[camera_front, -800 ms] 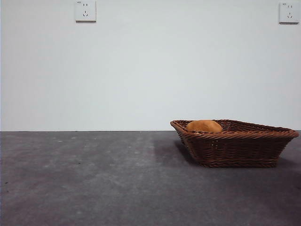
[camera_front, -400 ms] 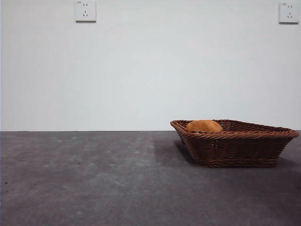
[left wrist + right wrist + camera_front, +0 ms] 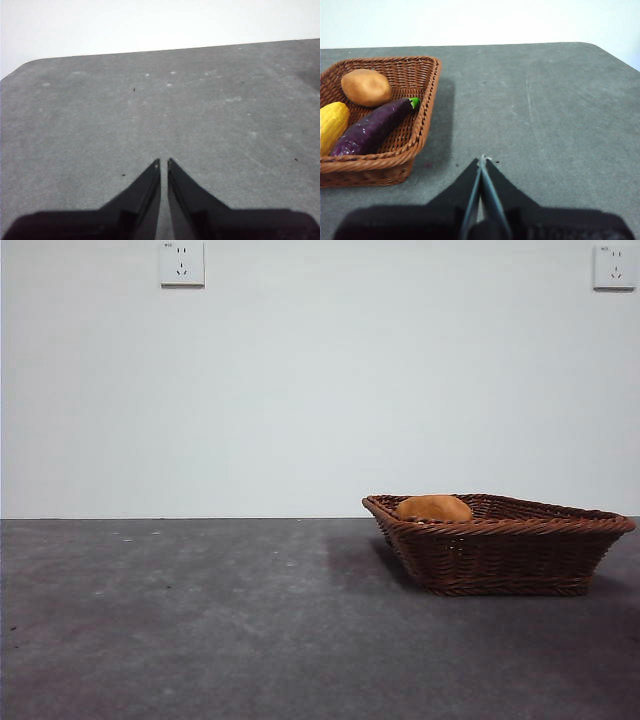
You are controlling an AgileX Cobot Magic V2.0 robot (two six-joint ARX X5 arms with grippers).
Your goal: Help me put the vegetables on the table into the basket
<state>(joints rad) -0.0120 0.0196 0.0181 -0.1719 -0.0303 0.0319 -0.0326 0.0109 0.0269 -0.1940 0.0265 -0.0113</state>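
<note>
The brown wicker basket (image 3: 500, 545) stands on the dark grey table (image 3: 200, 620) at the right of the front view. Inside it lie the orange-brown potato (image 3: 366, 87), the dark purple eggplant (image 3: 372, 127) with its green stem, and a yellow lumpy piece (image 3: 331, 125). From the front only the potato (image 3: 434, 508) shows over the rim. My right gripper (image 3: 482, 161) is shut, empty, above bare table beside the basket (image 3: 415, 125). My left gripper (image 3: 163, 162) is shut over bare table, holding nothing.
A white wall rises behind the table with two sockets (image 3: 181, 263) high up. The table's far edge (image 3: 150, 50) and a rounded corner show in the left wrist view. Neither arm shows in the front view.
</note>
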